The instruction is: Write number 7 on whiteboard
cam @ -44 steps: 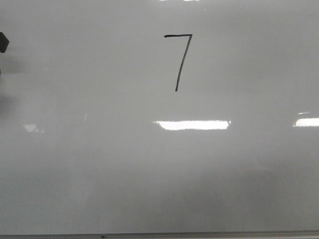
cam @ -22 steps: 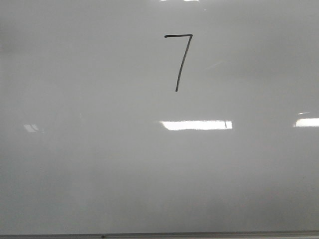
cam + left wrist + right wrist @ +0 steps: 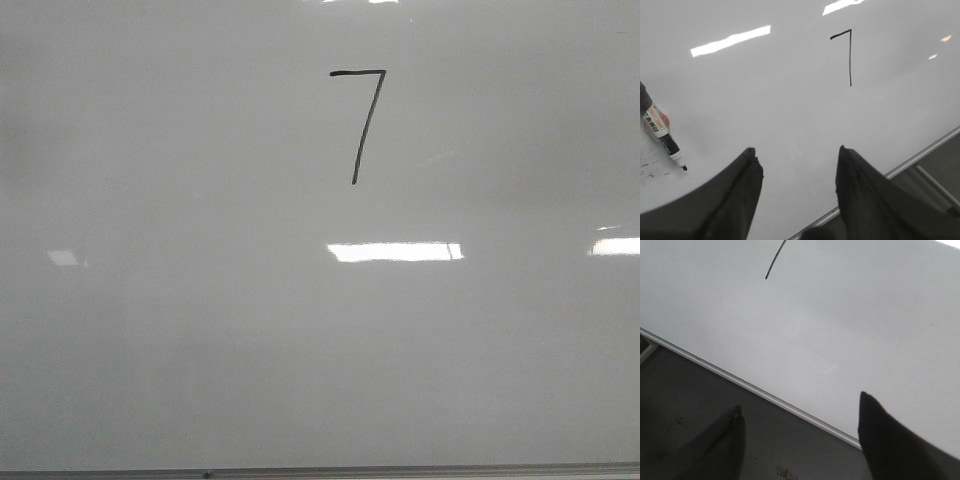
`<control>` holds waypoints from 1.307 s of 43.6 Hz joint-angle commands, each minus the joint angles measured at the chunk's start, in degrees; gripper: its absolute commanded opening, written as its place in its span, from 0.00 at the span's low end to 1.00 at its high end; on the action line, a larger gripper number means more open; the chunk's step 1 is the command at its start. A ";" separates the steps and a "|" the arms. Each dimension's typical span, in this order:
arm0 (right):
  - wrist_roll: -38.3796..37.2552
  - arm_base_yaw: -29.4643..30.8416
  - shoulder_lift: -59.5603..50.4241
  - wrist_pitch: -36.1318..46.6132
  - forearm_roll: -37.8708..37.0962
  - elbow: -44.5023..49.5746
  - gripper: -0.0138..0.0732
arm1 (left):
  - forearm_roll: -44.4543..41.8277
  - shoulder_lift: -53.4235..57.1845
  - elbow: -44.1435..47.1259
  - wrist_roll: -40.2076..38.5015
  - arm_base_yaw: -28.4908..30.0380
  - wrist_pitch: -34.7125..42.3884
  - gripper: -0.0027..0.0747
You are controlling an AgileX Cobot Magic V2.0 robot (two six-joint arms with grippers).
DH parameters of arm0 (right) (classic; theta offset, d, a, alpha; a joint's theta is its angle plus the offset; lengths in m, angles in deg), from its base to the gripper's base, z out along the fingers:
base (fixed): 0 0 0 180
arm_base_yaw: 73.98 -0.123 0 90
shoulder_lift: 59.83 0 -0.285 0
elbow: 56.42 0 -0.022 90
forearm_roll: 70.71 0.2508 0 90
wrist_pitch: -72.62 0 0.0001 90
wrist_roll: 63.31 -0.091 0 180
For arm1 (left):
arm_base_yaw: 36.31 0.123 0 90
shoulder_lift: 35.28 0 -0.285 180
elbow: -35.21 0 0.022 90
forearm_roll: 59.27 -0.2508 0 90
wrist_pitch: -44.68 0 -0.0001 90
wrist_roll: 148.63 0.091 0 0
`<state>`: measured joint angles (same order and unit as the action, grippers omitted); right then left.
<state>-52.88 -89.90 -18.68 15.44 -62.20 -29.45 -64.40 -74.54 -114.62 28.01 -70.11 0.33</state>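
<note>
The number 7 is drawn in thin black strokes on the whiteboard: a short top bar running left to right, slightly hooked at its left end, then a long stem that slants down and leftward with a gentle curve. In the front view it sits in the upper middle of the board, above a bright rectangular light reflection. The board is glossy pale grey, with a thin metal edge strip along its near side.

Left of the 7 in the left wrist view, a marker lies on the board with its black tip bare, well apart from the digit. The left gripper hangs over the board near its edge strip, fingers spread wide with nothing between them; the 7 lies beyond the gap, toward the board's interior.

The right gripper is likewise spread and holds nothing, hovering over the edge strip, one finger over the dark surface outside the board and the other over the board itself. Only the lower end of the 7's stem shows in that view, well apart from the fingers.
</note>
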 commanded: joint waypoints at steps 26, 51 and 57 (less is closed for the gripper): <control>0.22 0.30 0.17 4.13 -2.54 0.06 0.59 | 0.28 0.44 -0.78 -0.07 -0.55 4.55 0.34; 0.22 0.30 0.17 3.39 -2.49 0.06 0.08 | -1.66 0.44 -0.78 -0.07 -0.55 4.53 0.01; 0.22 0.30 0.17 3.39 -2.49 0.06 0.08 | -1.66 0.44 -0.78 -0.07 -0.55 4.53 0.01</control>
<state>-52.88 -89.90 -18.68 15.57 -64.50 -28.00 -65.64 -73.92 -113.89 28.01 -70.21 0.43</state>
